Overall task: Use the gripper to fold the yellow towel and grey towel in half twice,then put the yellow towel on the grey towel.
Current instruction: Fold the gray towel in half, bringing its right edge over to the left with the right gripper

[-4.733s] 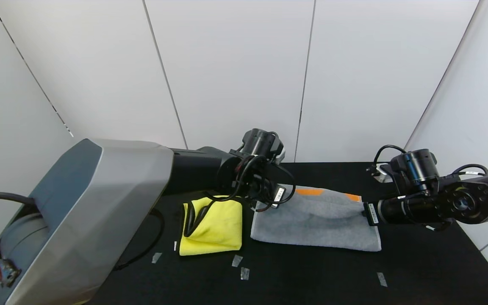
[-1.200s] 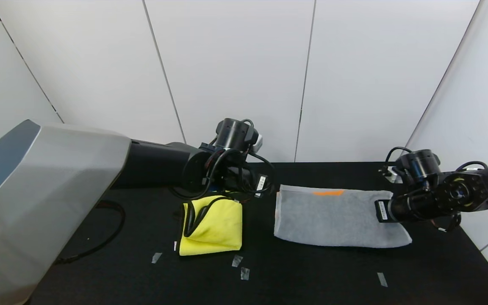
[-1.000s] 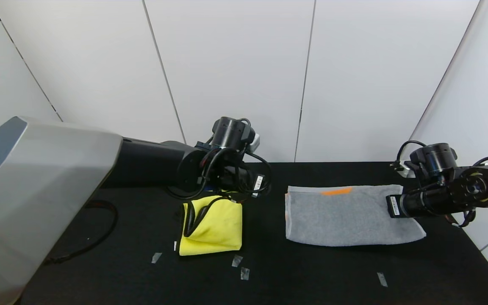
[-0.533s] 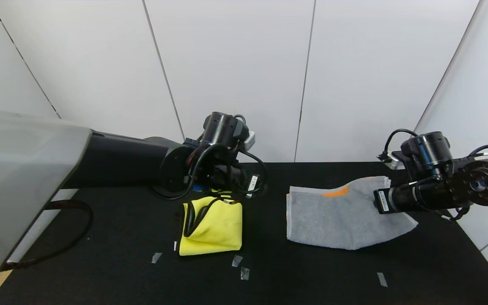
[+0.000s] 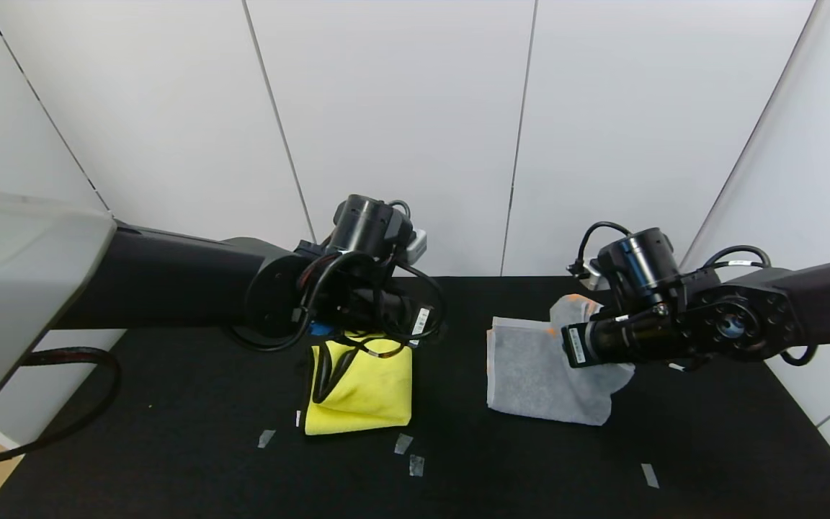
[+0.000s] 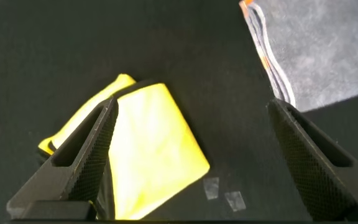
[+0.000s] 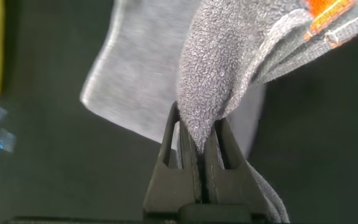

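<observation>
Grey towel (image 5: 541,371): from the head, your right hand (image 5: 568,346) has been carrying its far end leftward over the rest, starting the second fold; the yellow towel (image 5: 364,389) is lying folded on the surface (image 5: 170,447). Left wrist: your left hand (image 6: 191,155) is hovering open above it. Right wrist: fingers (image 7: 194,155) are pinching grey terry. No containers.

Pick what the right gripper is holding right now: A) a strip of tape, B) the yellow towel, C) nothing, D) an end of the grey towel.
D: the right gripper is shut on a bunched end of the grey towel, lifted above the part lying on the table.
</observation>
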Tool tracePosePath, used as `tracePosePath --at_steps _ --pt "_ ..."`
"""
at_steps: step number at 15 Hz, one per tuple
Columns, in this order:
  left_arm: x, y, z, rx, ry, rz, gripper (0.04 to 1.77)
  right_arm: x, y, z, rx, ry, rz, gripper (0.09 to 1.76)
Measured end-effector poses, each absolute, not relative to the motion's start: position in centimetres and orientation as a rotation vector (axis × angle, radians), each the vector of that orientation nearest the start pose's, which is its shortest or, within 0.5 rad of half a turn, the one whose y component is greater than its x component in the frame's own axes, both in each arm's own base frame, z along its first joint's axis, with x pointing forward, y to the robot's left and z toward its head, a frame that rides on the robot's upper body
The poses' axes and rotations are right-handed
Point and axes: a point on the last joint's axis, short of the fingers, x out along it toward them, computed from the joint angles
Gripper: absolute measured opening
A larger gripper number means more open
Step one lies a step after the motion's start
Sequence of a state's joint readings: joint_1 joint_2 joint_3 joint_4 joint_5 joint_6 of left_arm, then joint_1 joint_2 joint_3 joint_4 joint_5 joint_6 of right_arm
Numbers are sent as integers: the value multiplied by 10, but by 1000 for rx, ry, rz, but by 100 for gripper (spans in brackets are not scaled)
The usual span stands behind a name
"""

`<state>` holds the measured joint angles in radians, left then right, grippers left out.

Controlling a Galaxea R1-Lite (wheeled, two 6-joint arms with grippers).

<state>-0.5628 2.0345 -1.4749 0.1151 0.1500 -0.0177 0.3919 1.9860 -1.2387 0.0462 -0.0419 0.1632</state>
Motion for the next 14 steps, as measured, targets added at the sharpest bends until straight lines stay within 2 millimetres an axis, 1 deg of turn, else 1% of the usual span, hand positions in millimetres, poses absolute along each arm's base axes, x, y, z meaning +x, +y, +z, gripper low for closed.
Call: tracePosePath --at_steps 3,6,7,8,10,12,14 --pt "340 -210 173 222 649 -390 172 356 166 126 22 762 293 16" --pt "338 -208 172 224 657 -388 172 364 182 106 39 757 306 16" --pt "338 -208 171 225 659 -387 172 365 185 100 45 771 307 30" --pt "337 -208 170 226 661 -387 172 365 188 96 44 780 309 48" --pt "337 -207 170 227 663 -388 172 364 190 95 59 787 315 75" --pt "337 -208 170 228 664 -390 172 360 192 101 128 801 364 97" --pt "337 -208 170 228 664 -391 172 353 191 114 196 812 439 113"
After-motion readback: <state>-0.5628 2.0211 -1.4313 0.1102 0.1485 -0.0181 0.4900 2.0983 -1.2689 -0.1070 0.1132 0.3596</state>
